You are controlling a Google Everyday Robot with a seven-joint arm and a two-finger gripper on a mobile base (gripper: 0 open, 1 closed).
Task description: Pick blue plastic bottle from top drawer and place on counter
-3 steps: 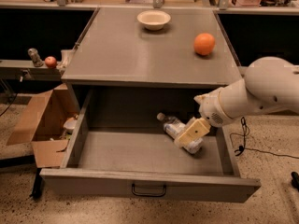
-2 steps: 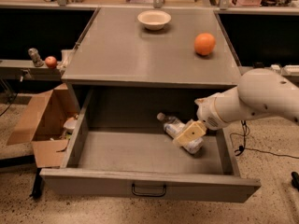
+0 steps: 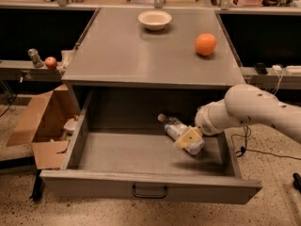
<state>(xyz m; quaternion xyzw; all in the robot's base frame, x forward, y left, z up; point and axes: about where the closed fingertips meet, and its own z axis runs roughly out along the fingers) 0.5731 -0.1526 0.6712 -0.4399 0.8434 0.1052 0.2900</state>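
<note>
The blue plastic bottle (image 3: 177, 129) lies on its side in the right rear part of the open top drawer (image 3: 150, 186), with its white cap pointing to the back left. My gripper (image 3: 188, 138), tan at its tip on a white arm that reaches in from the right, is down inside the drawer, right over the bottle's lower half and covering part of it. The grey counter (image 3: 141, 55) lies above the drawer.
A white bowl (image 3: 154, 19) and a round orange fruit (image 3: 206, 44) stand on the counter. An open cardboard box (image 3: 42, 126) sits on the floor left of the drawer. A side shelf at the left holds a red apple (image 3: 51, 62). Cables lie on the floor at the right.
My arm has sunk a little lower and the gripper has shifted slightly down and left over the bottle. The bottle has not visibly moved.
</note>
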